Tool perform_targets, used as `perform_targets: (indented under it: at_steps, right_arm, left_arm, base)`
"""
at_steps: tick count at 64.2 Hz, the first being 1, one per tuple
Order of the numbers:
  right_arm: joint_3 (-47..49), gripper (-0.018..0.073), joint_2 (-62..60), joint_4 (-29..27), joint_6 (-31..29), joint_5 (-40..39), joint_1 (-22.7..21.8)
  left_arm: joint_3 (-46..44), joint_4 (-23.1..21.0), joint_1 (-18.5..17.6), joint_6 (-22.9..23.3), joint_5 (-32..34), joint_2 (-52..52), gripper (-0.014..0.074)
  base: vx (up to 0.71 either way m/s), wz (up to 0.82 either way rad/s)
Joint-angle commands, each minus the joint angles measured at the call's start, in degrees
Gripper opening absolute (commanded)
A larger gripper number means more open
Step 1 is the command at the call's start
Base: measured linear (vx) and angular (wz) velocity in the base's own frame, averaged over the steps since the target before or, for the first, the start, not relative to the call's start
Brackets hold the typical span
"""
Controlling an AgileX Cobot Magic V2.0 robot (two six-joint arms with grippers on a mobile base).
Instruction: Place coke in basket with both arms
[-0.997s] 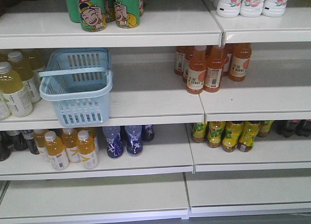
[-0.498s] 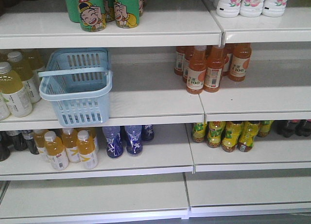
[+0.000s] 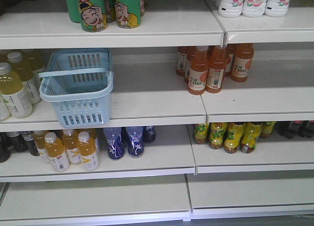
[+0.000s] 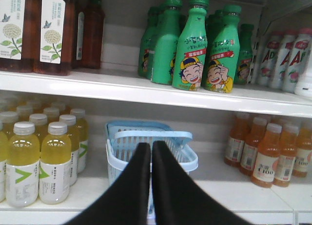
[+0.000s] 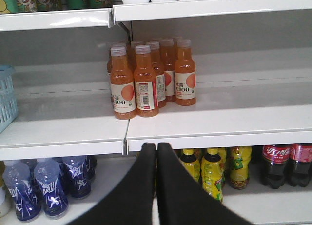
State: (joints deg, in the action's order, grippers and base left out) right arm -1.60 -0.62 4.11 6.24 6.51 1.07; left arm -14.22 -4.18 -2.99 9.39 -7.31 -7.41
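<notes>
The light blue basket [image 3: 76,88] stands on the middle shelf at the left, handle laid across its top, with nothing showing inside. In the left wrist view my left gripper [image 4: 151,144] is shut and empty, its tips in line with the basket [image 4: 163,135] straight ahead. My right gripper [image 5: 156,146] is also shut and empty, level with the front lip of the middle shelf, and a corner of the basket [image 5: 7,95] shows at that view's left edge. The coke is on the shelf below, at the right. Neither arm appears in the front view.
Orange juice bottles [image 3: 211,69] stand on the middle shelf to the right of the basket, pale yellow bottles [image 3: 14,86] to its left. Green bottles [image 4: 192,44] fill the shelf above. Below are purple bottles [image 3: 127,140], yellow-green bottles [image 5: 212,171] and dark cola bottles [image 5: 278,164].
</notes>
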Motion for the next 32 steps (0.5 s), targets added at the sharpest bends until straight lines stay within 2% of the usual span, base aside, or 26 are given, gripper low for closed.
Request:
perform_targets:
  at_steps: [1, 7, 18, 32]
  right_arm:
    - [-0.5, -0.001, -0.7, 0.3, -0.3, -4.1, -0.3]
    - [-0.5, -0.001, -0.7, 0.3, -0.3, -4.1, -0.3]
    - [-0.5, -0.001, -0.7, 0.3, -0.3, -4.1, -0.3]
    - [-0.5, -0.001, -0.7, 0.3, -0.3, -4.1, -0.3]
  left_arm:
    - [-6.3, -0.4, -0.3, -0.4, -1.7, -6.2, -0.0006]
    - [-8.6, -0.5, -0.3, -2.3, -4.1, -11.9, -0.0006]
    - [-8.5, -0.1, -0.3, -2.3, -3.7, -18.5, -0.0006]
    - [-8.5, -0.6, -0.3, -1.8, -1.7, -21.9, 0.0005]
  base:
    - [0.0, 0.0]
    - [0.0, 0.0]
    - [0.0, 0.0]
    - [0.0, 0.0]
